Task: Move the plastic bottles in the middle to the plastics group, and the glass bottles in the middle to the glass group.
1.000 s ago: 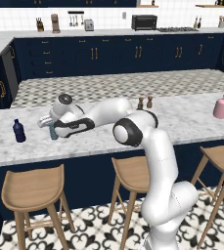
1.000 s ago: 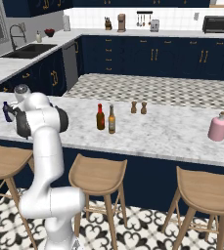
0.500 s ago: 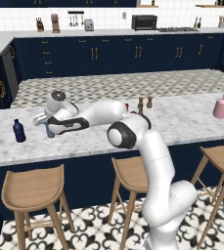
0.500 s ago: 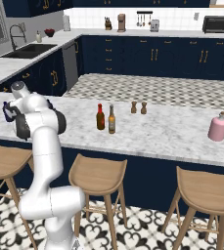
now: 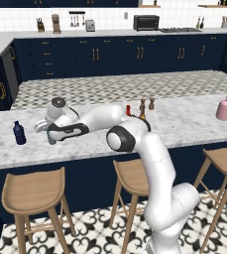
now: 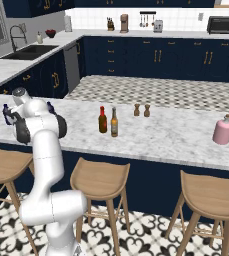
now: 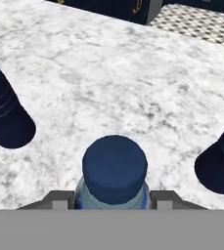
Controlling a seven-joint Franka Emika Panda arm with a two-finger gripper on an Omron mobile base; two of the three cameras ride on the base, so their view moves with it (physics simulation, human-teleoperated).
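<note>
The gripper point(image 7: 114, 199), clamped on the pale teal bottle point(image 7: 114, 175), has swung further left, bringing it between the two navy bottles point(image 7: 6, 117) for release.

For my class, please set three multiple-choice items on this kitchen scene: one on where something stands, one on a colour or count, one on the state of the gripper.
1. Where does the pink bottle stand?
A. on the marble counter, far from the arm
B. in the sink
C. on a stool

2. How many dark navy bottles flank the teal bottle in the hand view?
A. none
B. two
C. four

3. What is the gripper doing?
A. hanging open above the floor
B. gripping the red-capped bottle
C. closed on the teal bottle

Answers: 1 A, it stands at the counter's far right end. 2 B, one navy bottle lies on each side. 3 C, the fingers sit against the bottle's sides below its cap.
</note>
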